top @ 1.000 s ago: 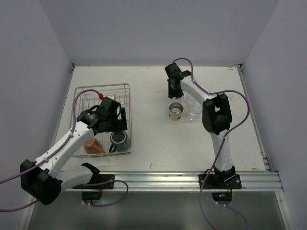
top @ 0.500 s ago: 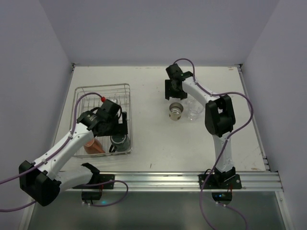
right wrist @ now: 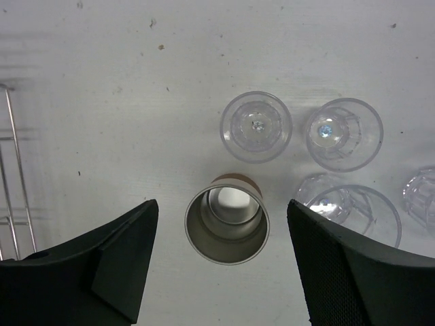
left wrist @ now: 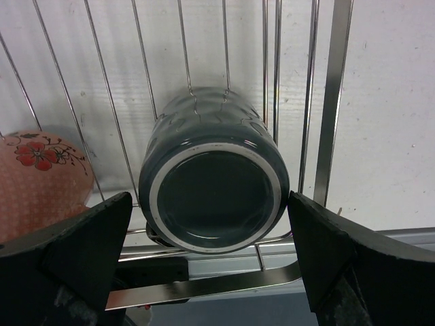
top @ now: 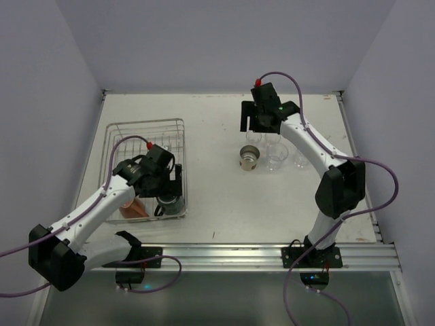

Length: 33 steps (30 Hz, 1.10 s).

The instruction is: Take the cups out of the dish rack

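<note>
Table: we've got a pale, scuffed top with everything sitting on it.
Dish rack: it's the silver wire basket on the left half of the table. Two cups are inside, both at its near end.
Left gripper: it hangs low over the rack's near right corner. Its fingers are spread wide, one on each side of the dark mug. We see a gap on both sides, so nothing is grabbed.
Right gripper: it's out over the far middle of the table, above the unloaded cups. Jaws are well apart with nothing between them but bare table and cups far below.
Dark mug: it's in the rack against the right wall, with a round end facing the wrist camera.
Orange-red cup: it's in the rack just left of the mug, with a flower print on its side.
Beige-brown cup: it stands upright on the table, open end up, with a pale lining.
Clear glasses: we count four on the table, clustered beside and beyond the beige-brown cup, none of them touching it.
</note>
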Available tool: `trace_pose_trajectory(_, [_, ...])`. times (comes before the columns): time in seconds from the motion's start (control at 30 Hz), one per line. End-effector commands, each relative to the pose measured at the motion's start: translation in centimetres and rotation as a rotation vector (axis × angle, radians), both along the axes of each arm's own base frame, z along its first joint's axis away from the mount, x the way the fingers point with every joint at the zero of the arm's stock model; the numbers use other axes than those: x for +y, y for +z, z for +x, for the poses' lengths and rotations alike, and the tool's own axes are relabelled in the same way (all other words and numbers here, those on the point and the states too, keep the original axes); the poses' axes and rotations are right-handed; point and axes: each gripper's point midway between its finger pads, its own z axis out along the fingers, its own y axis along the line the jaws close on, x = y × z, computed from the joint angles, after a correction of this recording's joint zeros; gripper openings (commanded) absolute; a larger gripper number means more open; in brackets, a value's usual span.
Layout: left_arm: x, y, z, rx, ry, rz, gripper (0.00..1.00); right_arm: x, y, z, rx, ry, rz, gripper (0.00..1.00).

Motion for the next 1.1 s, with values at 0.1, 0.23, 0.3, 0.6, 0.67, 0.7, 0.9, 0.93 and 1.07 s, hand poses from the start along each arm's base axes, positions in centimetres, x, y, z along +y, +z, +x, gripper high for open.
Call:
trace_pose_trajectory(0.1, [-0.2,-1.4,-0.8,0.05,-0.027,0.019,1.0,0.3,2.9,-1.2,-0.079,0.018,0.069,0.79])
trace_pose_trajectory(0.23, [-0.4,-1.9,-0.7,0.054,-0.033,0.027,1.0,0.0,3.1,-1.8,-0.089,0.02,0.075,0.79])
trace_pose_trajectory(0.3, [-0.3,-2.2,-0.6,0.054,-0.031,0.039,1.0,0.0,2.8,-2.2,-0.084,0.026,0.08,0.79])
trace_pose_trajectory(0.6, [-0.1,-3.4,-0.4,0.057,-0.024,0.061,0.95,-0.4,2.2,-3.4,-0.079,0.033,0.082,0.79])
trace_pose_trajectory(0.67, [0.0,-3.3,-0.4,0.052,-0.027,0.063,0.83,-0.6,2.2,-3.5,-0.08,0.034,0.079,0.8])
trace_pose_trajectory(0.7, [0.1,-3.3,-0.3,0.048,-0.026,0.066,0.77,-0.6,2.1,-3.5,-0.08,0.034,0.079,0.8])
trace_pose_trajectory(0.9, [0.2,-2.8,-0.1,0.017,-0.022,0.06,0.25,-0.5,1.8,-3.8,-0.073,0.036,0.088,0.8])
trace_pose_trajectory(0.93, [0.2,-2.4,-0.1,0.006,-0.021,0.055,0.03,-0.5,1.7,-3.8,-0.071,0.035,0.088,0.8])
trace_pose_trajectory(1.07, [0.4,-0.7,0.5,-0.042,-0.012,0.055,0.0,-0.5,1.9,-3.9,-0.072,0.034,0.094,0.8])
